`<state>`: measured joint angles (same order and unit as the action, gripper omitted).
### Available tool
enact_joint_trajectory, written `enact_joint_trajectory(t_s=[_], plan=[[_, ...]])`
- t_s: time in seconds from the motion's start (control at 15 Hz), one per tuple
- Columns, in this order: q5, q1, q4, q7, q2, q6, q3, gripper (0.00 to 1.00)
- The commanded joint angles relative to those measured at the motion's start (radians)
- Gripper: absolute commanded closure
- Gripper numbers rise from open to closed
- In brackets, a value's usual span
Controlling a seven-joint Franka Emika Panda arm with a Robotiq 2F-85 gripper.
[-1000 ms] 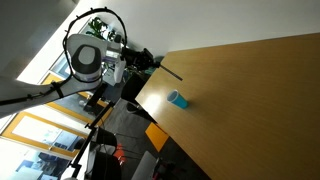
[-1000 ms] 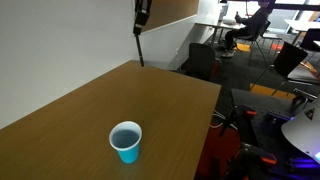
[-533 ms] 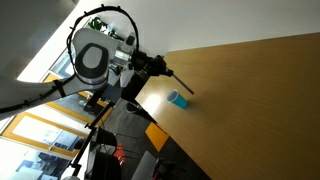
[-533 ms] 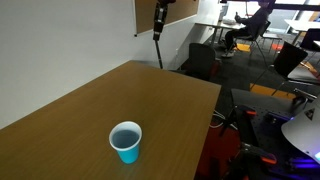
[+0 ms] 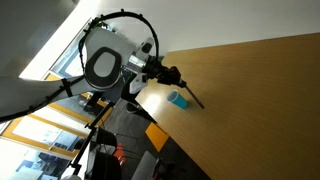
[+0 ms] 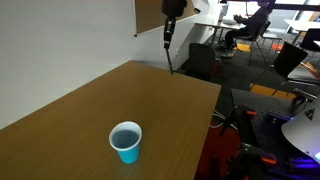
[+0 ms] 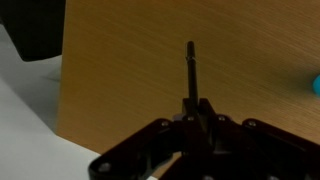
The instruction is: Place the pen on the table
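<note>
The pincer (image 6: 168,28) is clamped on the upper end of the pen (image 6: 169,52), which hangs tip-down above the table (image 6: 90,110), near its edge and not touching it. You appear to be in the carry step. Next, lower the pen onto the table, then release.

Small teal cup (image 6: 126,141) upright, mouth open, empty inside, near centre; shows in both exterior views (image 5: 178,99), only sliver at right edge in wrist view (image 7: 316,85). Dark office chair (image 6: 200,62) far behind. Person (image 6: 252,18) seated at far right. Dark floor (image 6: 262,105) right, cables strewn.
</note>
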<state>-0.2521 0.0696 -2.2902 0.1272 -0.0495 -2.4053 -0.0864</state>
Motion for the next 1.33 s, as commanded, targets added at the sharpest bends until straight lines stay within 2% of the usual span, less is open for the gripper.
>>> enact_joint_trajectory(t_s=[0.0,0.33,0.73,1.27], plan=[[0.076,0.022,0.028,0.107,0.028,0.036,-0.024,0.97],[0.129,0.037,0.091,0.140,0.107,0.062,-0.033,0.97],[0.173,0.055,0.228,0.150,0.269,0.103,-0.026,0.97],[0.293,0.134,0.410,0.269,0.481,0.218,0.001,0.97]])
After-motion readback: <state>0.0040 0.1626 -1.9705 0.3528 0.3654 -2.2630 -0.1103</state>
